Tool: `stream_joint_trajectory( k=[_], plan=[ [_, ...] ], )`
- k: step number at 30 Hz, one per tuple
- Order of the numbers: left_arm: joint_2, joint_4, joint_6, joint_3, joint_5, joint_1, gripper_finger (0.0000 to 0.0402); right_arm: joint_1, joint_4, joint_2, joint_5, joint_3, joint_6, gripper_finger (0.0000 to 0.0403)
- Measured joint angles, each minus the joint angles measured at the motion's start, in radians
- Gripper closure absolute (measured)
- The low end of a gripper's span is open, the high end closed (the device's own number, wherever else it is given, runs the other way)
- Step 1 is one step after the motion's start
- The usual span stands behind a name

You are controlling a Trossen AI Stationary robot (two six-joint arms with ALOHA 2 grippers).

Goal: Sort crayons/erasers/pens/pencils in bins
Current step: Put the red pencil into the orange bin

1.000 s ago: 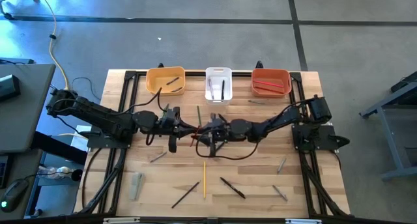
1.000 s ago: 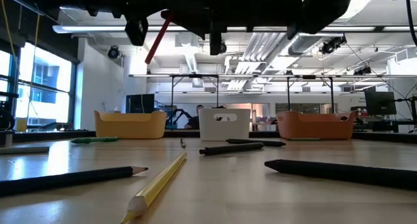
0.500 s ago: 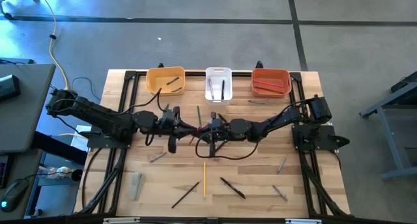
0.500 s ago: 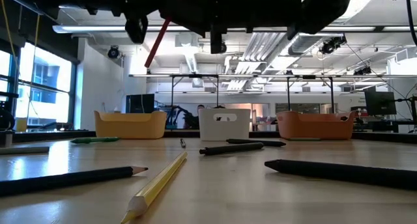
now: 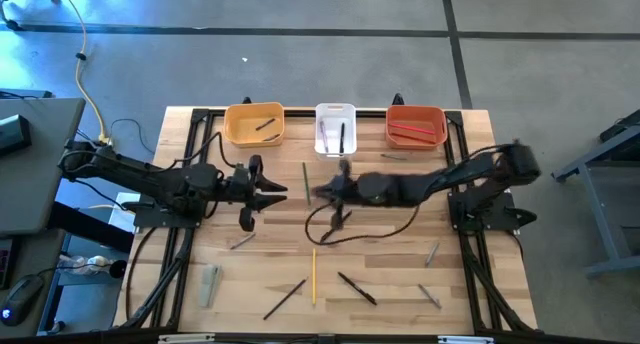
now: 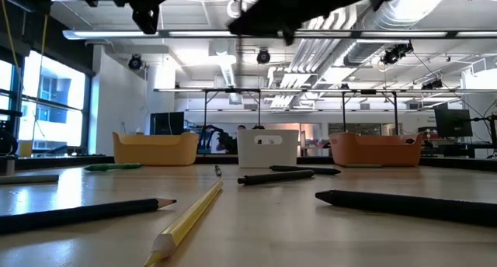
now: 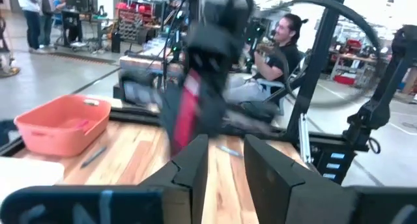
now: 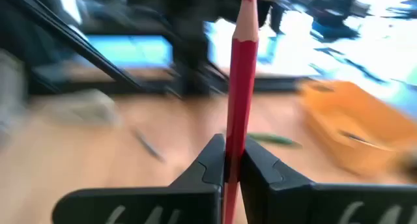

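My right gripper hovers above the table's middle and is shut on a red pencil. My left gripper floats just to its left, open and touching nothing. In the left wrist view its fingers stand apart, with the red pencil ahead of them in the other gripper. At the far edge stand the yellow-orange bin, the white bin with pens in it, and the red-orange bin with red pencils in it. A yellow pencil lies flat on the near half. My right gripper pinches the red pencil's shaft between its two fingers. The pencil stands roughly upright across the fingers, and its sharpened tip points up. The fingers point about level toward the table's left. The pencil is lifted clear of the table.
Black pens lie near the yellow pencil, and a green pen lies behind the grippers. A grey eraser sits at the near left. Small grey pieces lie at the near right. A seated person shows beyond the table.
The two grippers stood together over the table's middle around the red pencil. My left gripper has drawn back toward the table's left, away from the pencil. My right gripper has kept the pencil and shifted toward the far edge and right, its arm swinging out.
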Motion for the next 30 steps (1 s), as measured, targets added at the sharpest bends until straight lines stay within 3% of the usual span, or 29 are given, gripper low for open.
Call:
stream_joint_trajectory(
  k=[6,11,16,21,30],
  plan=[
    [-0.006,0.106,-0.001,-0.1,-0.004,0.0,0.0352,-0.137,-0.523,-0.235,0.224,0.0,-0.096,0.0396],
    [-0.006,0.167,-0.003,-0.144,-0.004,0.0,0.038,-0.356,-0.772,-0.303,0.247,0.0,-0.26,0.0396],
    [-0.006,0.166,-0.003,-0.145,0.02,0.0,0.0398,-0.595,-0.834,-0.273,0.241,0.0,-0.399,0.0397],
    [-0.006,0.165,-0.003,-0.145,0.023,0.0,0.0399,-0.788,-0.833,-0.219,0.166,0.0,-0.459,0.0397],
    [-0.006,0.159,-0.012,-0.145,0.024,0.0,0.0399,-0.919,-0.857,-0.047,0.146,-0.001,-0.533,0.0397]
  ],
)
